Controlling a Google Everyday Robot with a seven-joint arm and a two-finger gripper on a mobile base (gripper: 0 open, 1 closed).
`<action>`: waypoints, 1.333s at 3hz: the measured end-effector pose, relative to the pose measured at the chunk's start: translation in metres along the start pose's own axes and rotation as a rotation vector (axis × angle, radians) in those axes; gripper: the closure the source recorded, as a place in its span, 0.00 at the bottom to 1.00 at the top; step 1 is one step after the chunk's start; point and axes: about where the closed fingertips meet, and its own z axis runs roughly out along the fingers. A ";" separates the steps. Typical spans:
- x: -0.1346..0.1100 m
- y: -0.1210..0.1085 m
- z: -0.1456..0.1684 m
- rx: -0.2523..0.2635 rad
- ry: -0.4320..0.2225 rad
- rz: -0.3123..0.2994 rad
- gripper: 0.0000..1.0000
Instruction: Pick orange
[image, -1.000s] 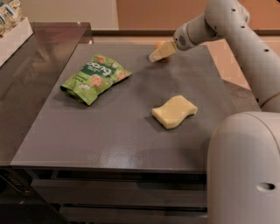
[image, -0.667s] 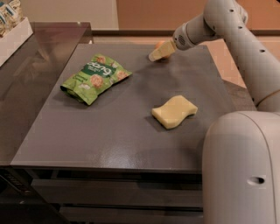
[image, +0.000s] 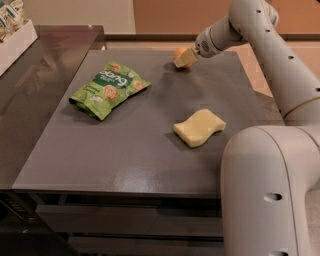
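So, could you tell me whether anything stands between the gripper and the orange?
Nothing visible does. The gripper is right at the orange near the far edge of the table, overlapping it in the camera view. The green snack bag and the yellow sponge lie nearer the camera, away from both.

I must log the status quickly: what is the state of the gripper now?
Gripper: at the orange, on the far side of the table; open or closed cannot be told.

Table (image: 145, 155): snack bag (image: 109, 89), sponge (image: 200, 127), orange (image: 178, 52); fingers (image: 186, 58) at orange.
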 end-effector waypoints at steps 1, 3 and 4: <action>0.000 0.000 -0.003 -0.003 0.003 -0.002 0.64; -0.014 0.009 -0.045 -0.012 -0.028 -0.036 1.00; -0.025 0.024 -0.085 -0.031 -0.052 -0.072 1.00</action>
